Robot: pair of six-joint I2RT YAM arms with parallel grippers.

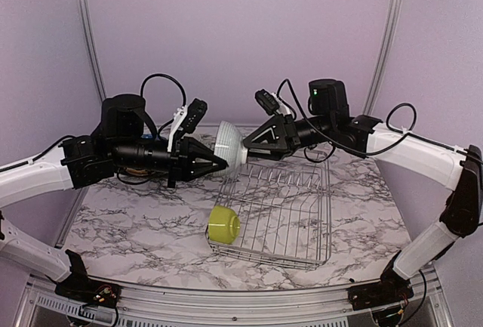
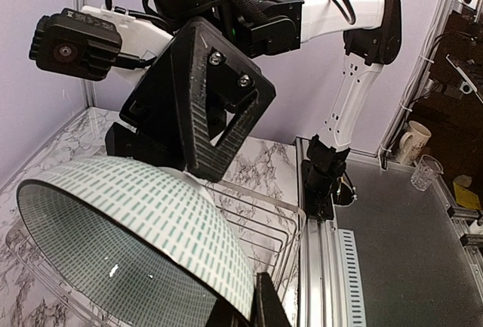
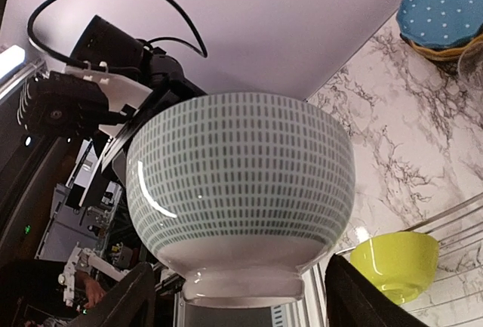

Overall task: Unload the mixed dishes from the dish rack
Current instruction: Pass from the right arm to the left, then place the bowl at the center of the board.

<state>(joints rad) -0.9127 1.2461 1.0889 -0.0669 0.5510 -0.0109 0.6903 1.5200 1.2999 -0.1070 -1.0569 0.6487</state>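
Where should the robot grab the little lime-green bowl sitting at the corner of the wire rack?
Pinch the lime-green round bowl by its rim, one pincer finger inside and one outside, probably coming from the left. It leans tipped at the near-left corner of the silver wire dish rack, so wires crowd its right side, and its smooth round body offers little to squeeze.

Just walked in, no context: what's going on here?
Looks like a mid-air handover. The white ribbed ceramic bowl hangs above the far-left corner of the silver wire dish rack. The left gripper looks pinched on its rim. The right gripper stands open around its foot, with gaps showing in the right wrist view. A lime-green bowl lies tipped at the rack's near-left corner.
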